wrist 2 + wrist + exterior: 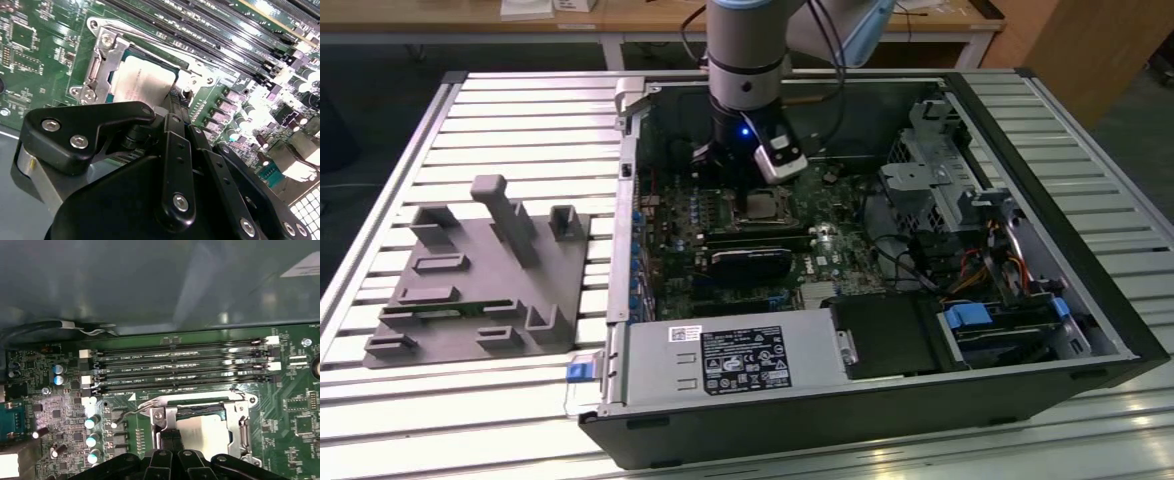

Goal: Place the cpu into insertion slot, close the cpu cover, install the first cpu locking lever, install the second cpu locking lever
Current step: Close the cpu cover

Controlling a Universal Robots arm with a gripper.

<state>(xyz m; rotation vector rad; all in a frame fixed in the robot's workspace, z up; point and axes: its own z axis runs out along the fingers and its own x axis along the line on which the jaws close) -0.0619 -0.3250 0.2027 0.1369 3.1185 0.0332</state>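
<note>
Black claw point(173, 100) linkage up close in both wrist views: fingers pinched together, nothing between them, tips down at the edge of the cpu cover point(106, 60). cpu point(145, 80) sits in the insertion slot point(200, 412), grey top showing through the cover's window (cover lies flat over it). Wire lever point(137, 410) runs along the side facing the memory slots point(180, 370) — I can't tell if it's hooked. Exterior view: arm stands over the board inside the open case point(881, 400) on the slatted counter point(520, 120).
</note>
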